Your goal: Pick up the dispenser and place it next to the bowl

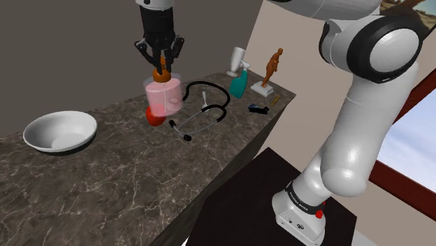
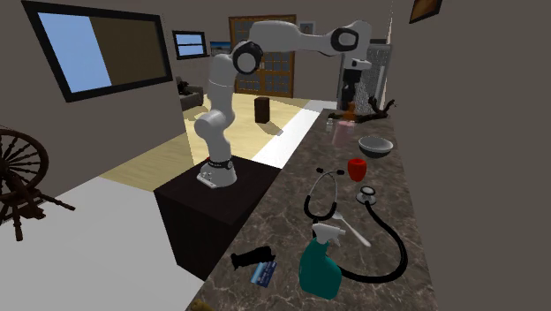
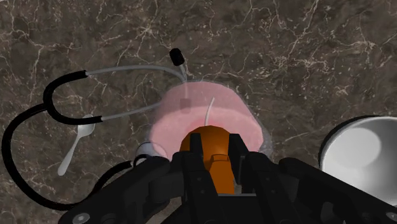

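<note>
The dispenser (image 1: 165,96) is a clear jar of pink liquid with an orange pump top. My gripper (image 1: 162,66) is shut on that pump from above and holds the jar upright, a little above the dark marble counter (image 1: 126,182). The wrist view has the black fingers (image 3: 194,151) clasping the orange pump (image 3: 214,167) over the pink jar (image 3: 207,121). A white bowl (image 1: 59,131) sits on the counter towards the shoulder view's left, apart from the jar. In the second exterior view, the gripper (image 2: 350,108) and dispenser (image 2: 342,131) hang just before the bowl (image 2: 375,146).
A black stethoscope (image 1: 202,112) and a white spoon (image 3: 76,143) lie below and beside the jar, with a red object (image 1: 154,116) under it. At the counter's far end stand a teal spray bottle (image 1: 239,82), a brown statuette (image 1: 271,70) and small dark items (image 1: 260,108).
</note>
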`<state>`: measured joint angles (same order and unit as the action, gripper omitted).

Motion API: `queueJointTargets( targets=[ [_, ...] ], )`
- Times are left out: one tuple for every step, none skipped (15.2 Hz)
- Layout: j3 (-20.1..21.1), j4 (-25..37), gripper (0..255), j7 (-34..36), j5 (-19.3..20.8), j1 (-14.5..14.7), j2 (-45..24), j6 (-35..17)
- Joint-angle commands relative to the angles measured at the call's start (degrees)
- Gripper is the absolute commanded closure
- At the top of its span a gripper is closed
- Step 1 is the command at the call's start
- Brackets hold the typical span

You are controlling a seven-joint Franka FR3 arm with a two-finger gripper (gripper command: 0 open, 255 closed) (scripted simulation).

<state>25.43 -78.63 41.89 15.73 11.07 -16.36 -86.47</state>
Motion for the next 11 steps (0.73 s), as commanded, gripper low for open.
queueJointTargets(
  targets=[
    [0.3, 6.7, 255, 1.9, 2.1, 2.6, -5.6, 1.9],
    [0.3, 10.2, 255, 2.7, 3.1, 4.1, -8.3, 3.0],
    [0.2, 14.0, 255, 3.4, 4.1, 5.7, -11.1, 4.2],
    [0.1, 15.4, 255, 3.6, 4.4, 6.4, -12.1, 4.6],
    [0.1, 14.2, 255, 3.7, 4.3, 6.1, -11.8, 3.7],
    [0.1, 13.0, 255, 3.8, 4.2, 5.9, -11.6, 2.8],
    [0.1, 11.8, 255, 4.0, 4.1, 5.7, -11.4, 1.9],
    [0.1, 10.7, 255, 4.1, 4.0, 5.5, -11.2, 1.0],
    [0.1, 9.7, 255, 4.3, 4.0, 5.3, -11.0, 0.1],
    [0.1, 8.6, 255, 4.4, 3.9, 5.1, -10.8, -0.7],
    [0.1, 7.6, 255, 4.6, 3.9, 4.9, -10.7, -1.5]
  ],
)
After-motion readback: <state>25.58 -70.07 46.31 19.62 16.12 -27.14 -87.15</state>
